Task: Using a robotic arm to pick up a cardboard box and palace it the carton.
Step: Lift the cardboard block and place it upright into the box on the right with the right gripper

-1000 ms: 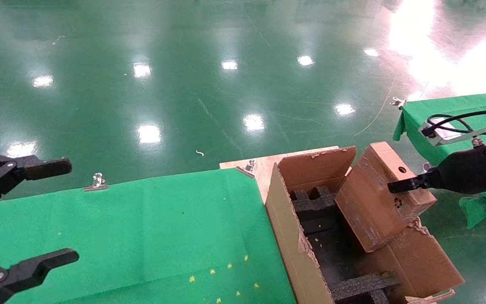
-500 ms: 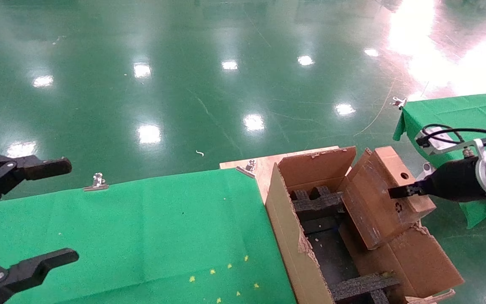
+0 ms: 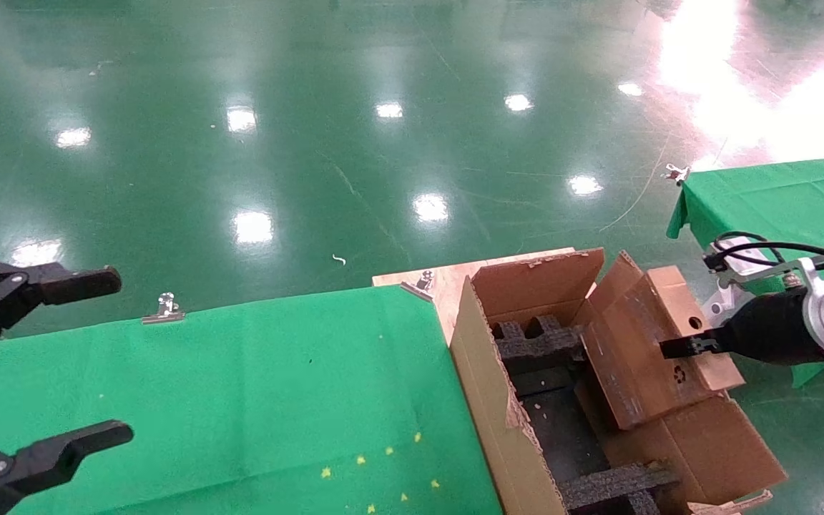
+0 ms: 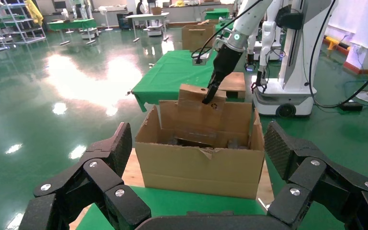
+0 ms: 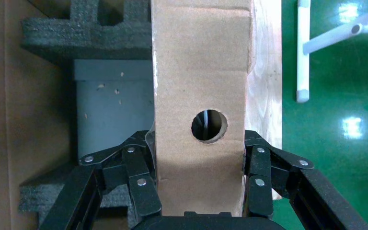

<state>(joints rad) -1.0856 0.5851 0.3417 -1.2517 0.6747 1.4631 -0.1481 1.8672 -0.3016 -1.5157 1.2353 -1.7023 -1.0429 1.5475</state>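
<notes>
The small brown cardboard box (image 3: 637, 354) hangs tilted, with its lower end inside the right side of the large open carton (image 3: 487, 400). The carton has ragged flaps and black foam inserts (image 3: 533, 342). My right gripper (image 3: 678, 348) is shut on the box's upper end near the round hole (image 5: 209, 125). In the right wrist view its fingers (image 5: 139, 172) press both sides of the box (image 5: 199, 67). The left wrist view shows the box (image 4: 194, 101) above the carton (image 4: 201, 165). My left gripper (image 3: 61, 357) is open and empty over the green table at the left.
The carton stands on a wooden board (image 3: 448, 282) beside a green-cloth table (image 3: 226, 386) with metal clips (image 3: 165, 309). A second green table (image 3: 769, 189) stands at the right. Glossy green floor lies beyond. A white robot base (image 4: 287, 98) stands behind the carton.
My right gripper has moved down and slightly right with the box. The box now sits lower in the carton. The left arm has not moved.
</notes>
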